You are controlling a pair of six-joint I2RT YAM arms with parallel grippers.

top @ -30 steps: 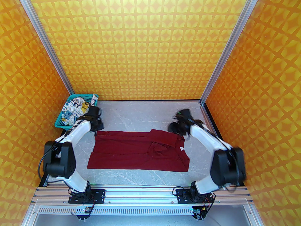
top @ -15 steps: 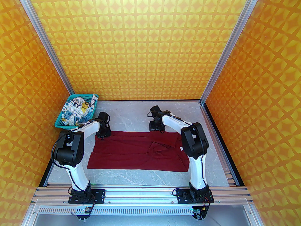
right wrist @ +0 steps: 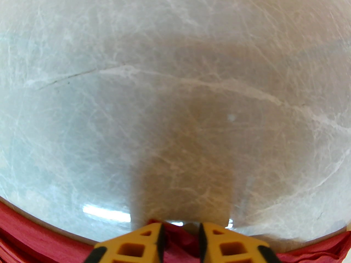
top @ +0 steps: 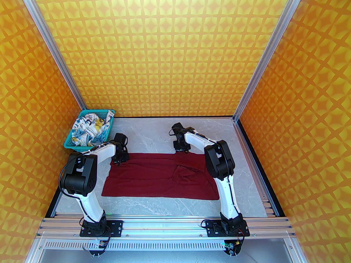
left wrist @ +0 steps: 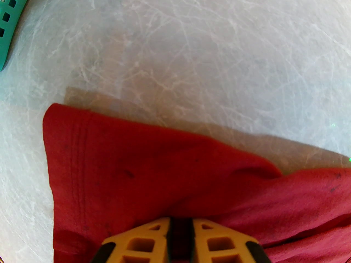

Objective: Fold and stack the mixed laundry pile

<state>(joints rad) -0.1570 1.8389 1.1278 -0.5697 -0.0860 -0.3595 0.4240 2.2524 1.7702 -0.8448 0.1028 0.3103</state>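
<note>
The dark red T-shirt (top: 153,177) lies spread flat on the marble table, rumpled right of its middle. My left gripper (top: 120,159) sits on the shirt's far-left corner; in the left wrist view its yellow fingers (left wrist: 148,237) are shut (left wrist: 179,220) on a fold of the red cloth (left wrist: 137,168). My right gripper (top: 181,150) is at the shirt's far edge near the middle. There its jaws (right wrist: 181,226) pinch a bunched bit of the red hem (right wrist: 27,229). The white printed garment (top: 87,129) lies crumpled in the basket.
The teal perforated basket (top: 74,146) stands in the far-left corner just behind my left arm, and its wall (left wrist: 5,23) shows in the left wrist view. Bare marble table (top: 153,131) stretches beyond the shirt to the patterned back wall. Metal frame posts flank both sides.
My right arm swung in from the right side to the middle of the shirt's far edge, and its jaws closed on the hem. The left arm shifted slightly right onto the corner.
</note>
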